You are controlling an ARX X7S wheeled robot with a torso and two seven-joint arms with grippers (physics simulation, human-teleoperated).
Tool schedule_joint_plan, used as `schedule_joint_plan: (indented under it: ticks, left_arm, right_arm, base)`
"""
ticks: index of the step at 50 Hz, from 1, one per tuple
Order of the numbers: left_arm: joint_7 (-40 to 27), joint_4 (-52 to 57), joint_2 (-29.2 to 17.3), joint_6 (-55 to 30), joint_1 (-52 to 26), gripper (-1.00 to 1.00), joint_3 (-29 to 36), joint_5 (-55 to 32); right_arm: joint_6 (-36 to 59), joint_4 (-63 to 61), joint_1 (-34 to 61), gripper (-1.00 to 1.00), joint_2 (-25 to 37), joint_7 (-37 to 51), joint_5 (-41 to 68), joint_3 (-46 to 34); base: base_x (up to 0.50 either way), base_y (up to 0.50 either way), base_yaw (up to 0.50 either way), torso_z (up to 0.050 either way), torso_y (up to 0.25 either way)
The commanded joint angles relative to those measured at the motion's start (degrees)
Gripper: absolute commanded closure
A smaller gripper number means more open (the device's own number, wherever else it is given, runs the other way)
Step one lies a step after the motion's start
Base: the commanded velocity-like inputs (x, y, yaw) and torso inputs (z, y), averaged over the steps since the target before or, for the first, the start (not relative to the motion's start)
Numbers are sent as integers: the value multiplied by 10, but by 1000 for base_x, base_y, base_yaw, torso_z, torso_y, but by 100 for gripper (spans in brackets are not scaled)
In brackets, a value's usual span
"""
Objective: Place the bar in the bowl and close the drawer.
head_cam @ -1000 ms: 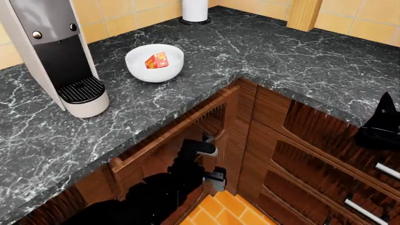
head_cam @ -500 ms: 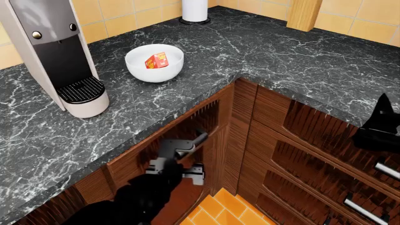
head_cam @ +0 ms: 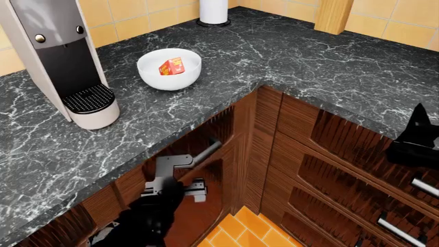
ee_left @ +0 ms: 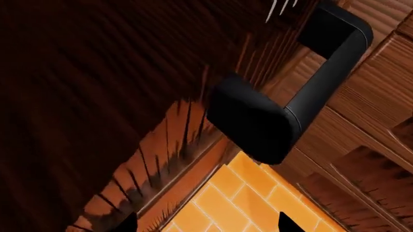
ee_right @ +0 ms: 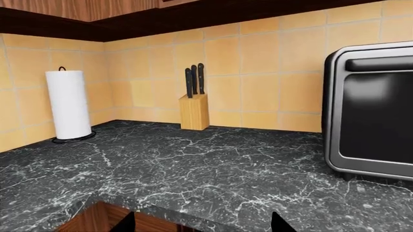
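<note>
Already the bar (head_cam: 171, 66) lies inside the bowl (head_cam: 168, 81), upper left of centre in the head view, on the marble counter (head_cam: 288, 56) right of the coffee machine (head_cam: 65, 62). Below the counter edge, lower left, the drawer (head_cam: 205, 170) is nearly shut. The left gripper (head_cam: 171, 182) sits at its handle (ee_left: 303, 92), tips apart. The right gripper (head_cam: 415, 139) hangs at the right edge; it is open.
</note>
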Motion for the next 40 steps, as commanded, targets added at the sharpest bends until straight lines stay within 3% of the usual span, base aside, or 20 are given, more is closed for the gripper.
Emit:
schedule_joint_plan:
  ticks: [1, 22, 40]
  left_arm:
    - [-14, -16, -6, 29, -5, -100, 207, -253]
    - [-42, -16, -56, 45, 10, -100, 175, -277]
    - [-55, -16, -70, 58, 19, -100, 153, -275]
  right_arm:
    - [3, -2, 0, -100, -1, 1, 1, 2]
    - [22, -4, 6, -100, -14, 4, 6, 11]
    - [29, -6, 5, -100, -21, 8, 4, 14]
  base:
    - [0, 0, 0, 0, 0]
    - [0, 0, 0, 0, 0]
    - [5, 0, 6, -1, 0]
